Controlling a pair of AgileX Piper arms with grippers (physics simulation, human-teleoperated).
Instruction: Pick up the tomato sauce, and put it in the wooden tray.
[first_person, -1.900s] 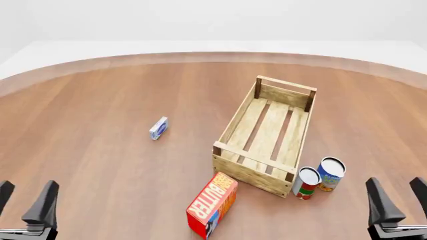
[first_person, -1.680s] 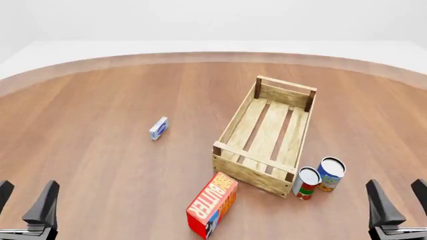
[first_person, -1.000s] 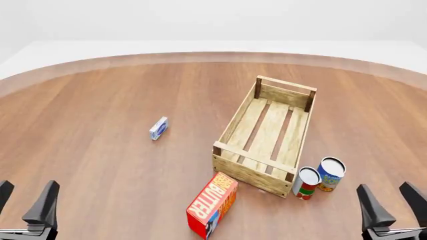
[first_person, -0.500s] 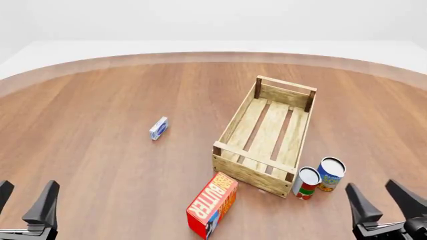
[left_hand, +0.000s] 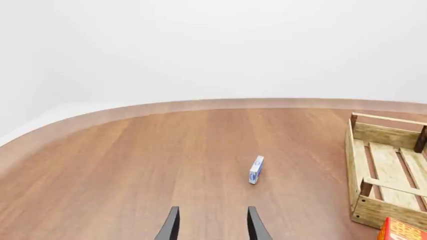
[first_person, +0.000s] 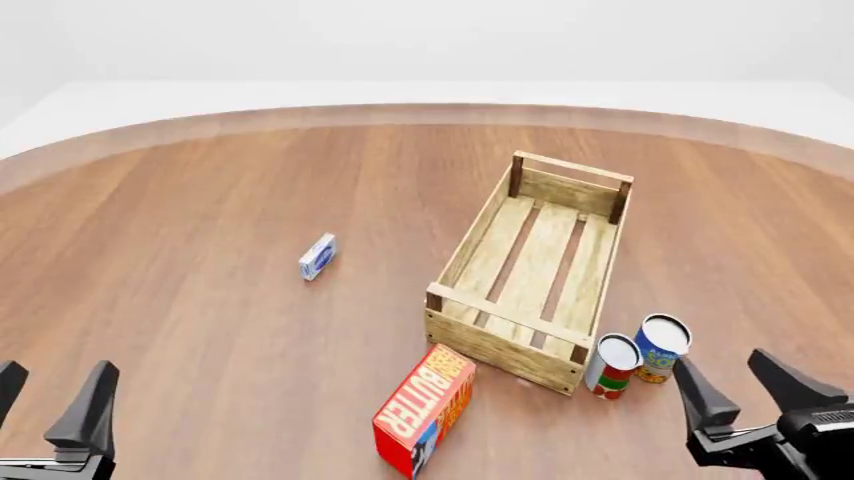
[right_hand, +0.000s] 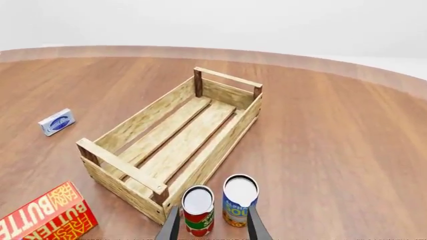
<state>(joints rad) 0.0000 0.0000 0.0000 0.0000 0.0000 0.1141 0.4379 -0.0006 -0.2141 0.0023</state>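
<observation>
The tomato sauce can (first_person: 614, 366), red and green with a silver-white top, stands upright on the table just off the near right corner of the wooden tray (first_person: 461, 255). It also shows in the right wrist view (right_hand: 198, 216), beside the tray (right_hand: 133, 125). My right gripper (first_person: 738, 383) is open and empty, near and right of the can, apart from it. In the right wrist view the gripper (right_hand: 210, 225) frames both cans. My left gripper (first_person: 51, 392) is open and empty at the near left; the left wrist view (left_hand: 211, 225) shows it over bare table.
A blue-labelled can (first_person: 661, 348) stands touching or nearly touching the tomato sauce on its right. A red butter box (first_person: 424, 407) lies near the tray's near left corner. A small blue-white packet (first_person: 316, 257) lies to the tray's left.
</observation>
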